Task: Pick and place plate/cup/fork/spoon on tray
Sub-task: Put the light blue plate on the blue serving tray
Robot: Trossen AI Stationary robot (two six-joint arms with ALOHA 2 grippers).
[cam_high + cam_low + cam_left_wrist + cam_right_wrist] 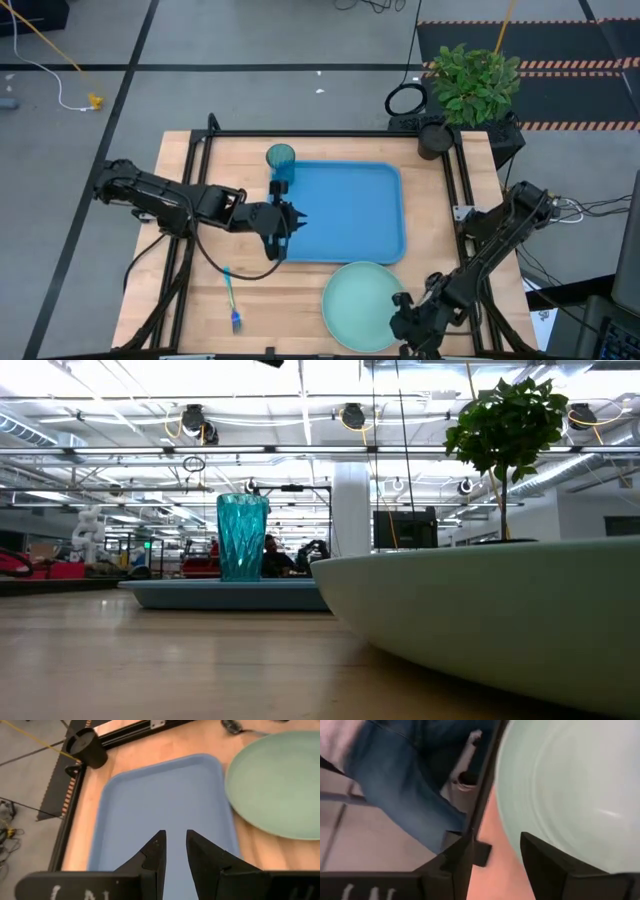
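The blue tray (345,215) lies mid-table. The teal cup (281,157) stands upright at its far left corner and also shows in the low view (242,538). The mint-green plate (365,305) rests on the table near the tray's near edge. The fork (232,298) lies on the wood to the near left. A dark blue streak (280,186) by the cup may be the spoon; I cannot tell. My left gripper (175,845) hovers over the tray's left part, slightly open and empty. My right gripper (495,865) is open at the plate's right rim (520,835), one finger over the plate, one outside.
A potted plant (472,80) and a black pot (435,138) stand at the far right corner. A dark metal frame (190,200) runs along the table's sides. A person's leg in jeans (395,780) shows beyond the table's near edge.
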